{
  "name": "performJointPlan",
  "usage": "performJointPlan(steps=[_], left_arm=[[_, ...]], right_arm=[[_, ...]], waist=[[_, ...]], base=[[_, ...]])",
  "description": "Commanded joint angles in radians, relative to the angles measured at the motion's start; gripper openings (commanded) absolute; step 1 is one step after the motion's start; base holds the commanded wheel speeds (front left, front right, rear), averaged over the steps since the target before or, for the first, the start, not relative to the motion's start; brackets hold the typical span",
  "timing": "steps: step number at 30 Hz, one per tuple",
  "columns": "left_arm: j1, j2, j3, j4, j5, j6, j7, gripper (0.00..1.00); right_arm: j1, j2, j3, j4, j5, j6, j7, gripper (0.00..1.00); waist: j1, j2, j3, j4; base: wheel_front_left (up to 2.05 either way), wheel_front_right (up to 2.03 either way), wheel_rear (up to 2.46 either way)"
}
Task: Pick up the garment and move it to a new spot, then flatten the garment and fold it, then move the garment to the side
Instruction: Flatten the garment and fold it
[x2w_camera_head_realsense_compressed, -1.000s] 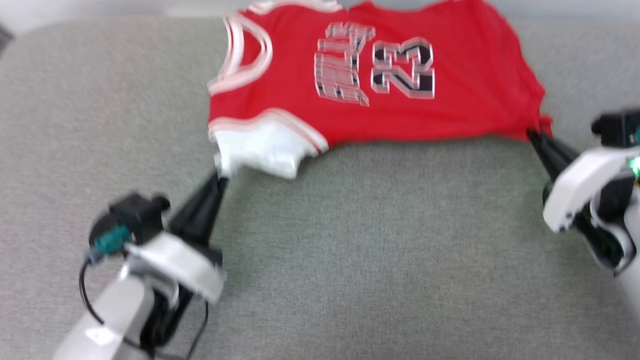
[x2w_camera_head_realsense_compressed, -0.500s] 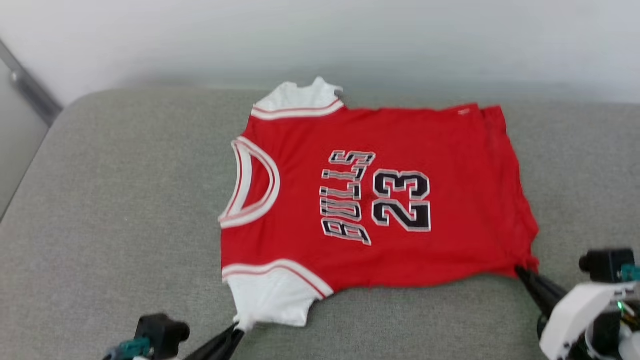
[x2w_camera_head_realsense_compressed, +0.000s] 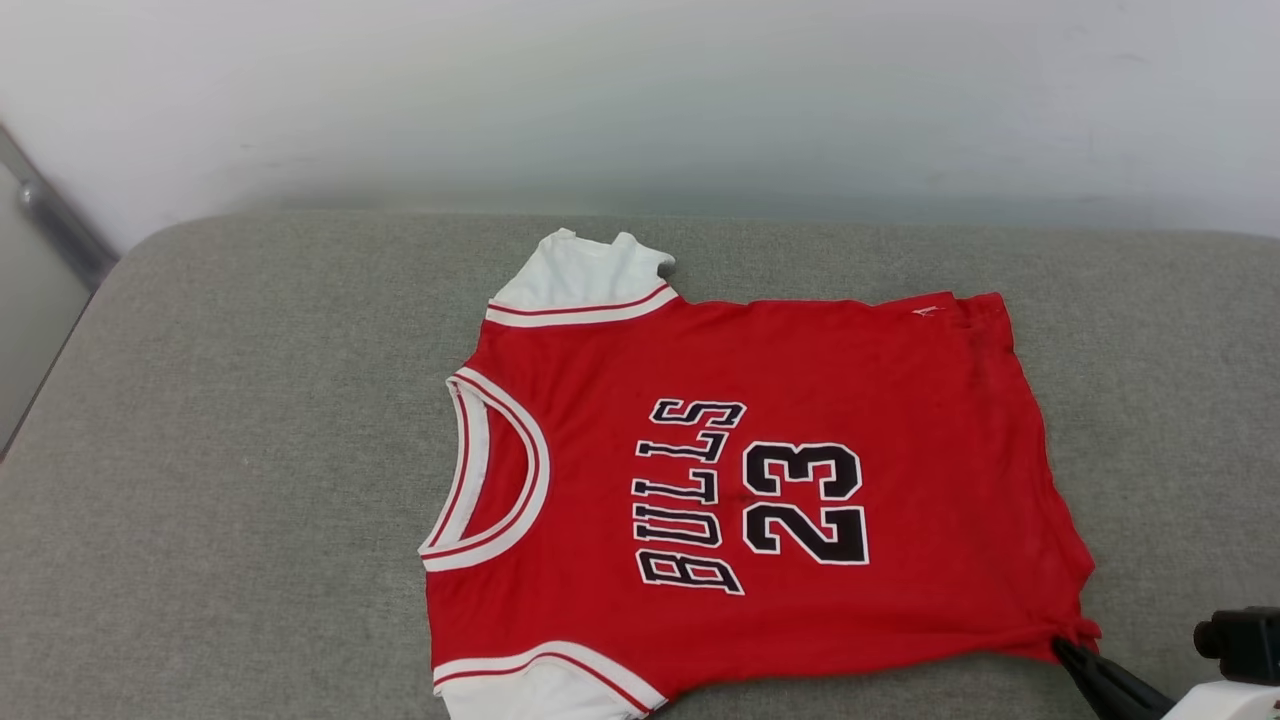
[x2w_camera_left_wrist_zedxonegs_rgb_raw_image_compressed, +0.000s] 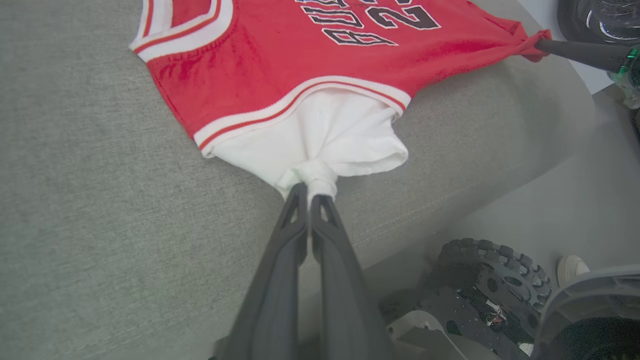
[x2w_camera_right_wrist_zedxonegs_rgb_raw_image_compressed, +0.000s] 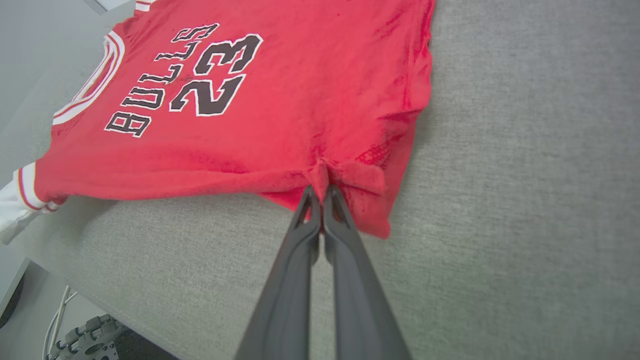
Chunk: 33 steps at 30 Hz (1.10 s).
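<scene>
The garment (x2w_camera_head_realsense_compressed: 900, 420), a red jersey with black "BULLS 23" lettering, lies spread face up on a grey cushion (x2w_camera_head_realsense_compressed: 250, 450), neck to the left. My left gripper (x2w_camera_left_wrist_zedxonegs_rgb_raw_image_compressed: 309, 187) is shut on the bunched edge of its near white sleeve (x2w_camera_left_wrist_zedxonegs_rgb_raw_image_compressed: 330, 130). My right gripper (x2w_camera_right_wrist_zedxonegs_rgb_raw_image_compressed: 320, 190) is shut on the near corner of the red hem, which is puckered at the pinch. In the head view the right gripper (x2w_camera_head_realsense_compressed: 1062, 648) sits at the lower right, touching that corner. The far white sleeve (x2w_camera_head_realsense_compressed: 580, 275) lies flat near the cushion's back edge.
A pale wall (x2w_camera_head_realsense_compressed: 700, 100) rises behind the cushion. Its near edge drops off to the floor, where my wheeled base (x2w_camera_left_wrist_zedxonegs_rgb_raw_image_compressed: 495, 280) stands. Bare grey cushion (x2w_camera_right_wrist_zedxonegs_rgb_raw_image_compressed: 525, 175) extends to the left and right of the jersey.
The head camera has tilted up, so the picture has shifted down and the left gripper has left it. The garment has slid slightly toward me from the far edge. Both grips hold.
</scene>
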Motion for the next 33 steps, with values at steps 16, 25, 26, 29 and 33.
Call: performJointPlan(steps=[16,25,26,29,33], left_arm=[[-0.254,-0.038,0.114,-0.001,0.022,-0.044,-0.107,0.0],[-0.48,-0.089,0.094,0.134,0.045,-0.081,-0.064,0.0],[-0.505,-0.097,0.089,0.155,0.044,-0.085,-0.056,0.0],[-0.565,-0.112,0.08,0.229,0.049,-0.091,-0.041,0.0],[-0.626,-0.129,0.07,0.317,0.05,-0.101,-0.044,0.0]], right_arm=[[-0.104,0.058,-0.132,-0.194,-0.061,-0.001,0.166,0.0],[-0.254,0.078,-0.14,-0.14,-0.15,-0.001,0.279,0.0],[-0.269,0.077,-0.136,-0.132,-0.159,-0.001,0.287,0.0],[-0.306,0.077,-0.114,-0.11,-0.181,-0.001,0.304,0.0],[-0.348,0.078,-0.08,-0.086,-0.187,-0.001,0.302,0.0]], waist=[[0.0002,0.0,0.143,-0.024],[0.0002,0.0,0.255,-0.027],[0.0002,0.0,0.264,-0.026],[0.0002,0.0,0.283,-0.027],[0.0002,0.0,0.297,-0.027]], base=[[0.0,0.0,0.0],[0.0,0.0,0.0],[0.0,0.0,0.0],[0.0,0.0,0.0],[0.0,0.0,0.0]])
